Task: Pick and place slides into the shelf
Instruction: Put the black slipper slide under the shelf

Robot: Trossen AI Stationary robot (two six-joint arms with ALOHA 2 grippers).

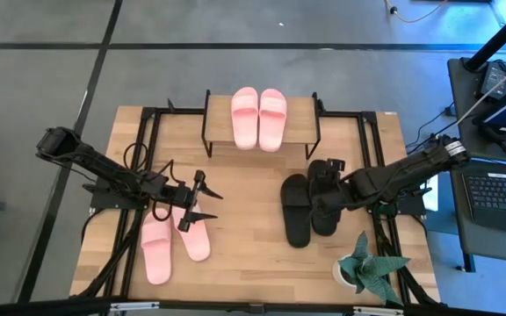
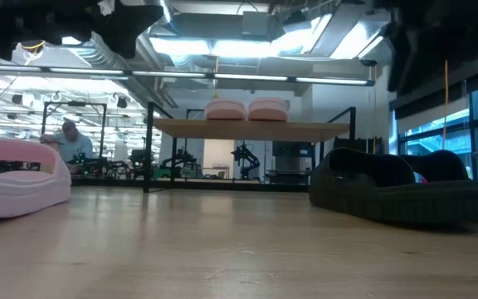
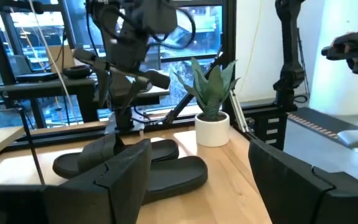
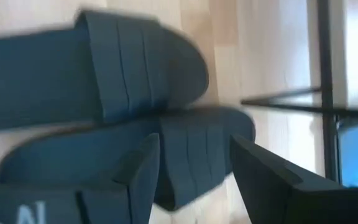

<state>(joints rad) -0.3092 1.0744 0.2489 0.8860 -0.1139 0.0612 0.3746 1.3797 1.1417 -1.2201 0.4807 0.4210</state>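
Your right gripper (image 1: 321,195) hovers over black slides (image 1: 299,211), fingers spread. Left gripper (image 1: 202,195) spread above pink slides (image 1: 158,248) on table (image 1: 253,254). Second pink pair (image 1: 258,117) sits atop shelf (image 1: 301,132).

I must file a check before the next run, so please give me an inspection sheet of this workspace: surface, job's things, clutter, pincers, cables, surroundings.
Surface: wooden table, bare wood between the items.
Job's things: one pair of pink slides lies on the top board of the shelf; a second pink pair lies on the table at the left; the black pair lies on the table at the right.
Clutter: potted plant at the near right corner.
Pincers: left pincer open, above the pink pair on the table; right pincer open, over the black pair.
Cables: dark cable loops by the left arm.
Surroundings: laptop on a side desk at the right; a person sits far behind.
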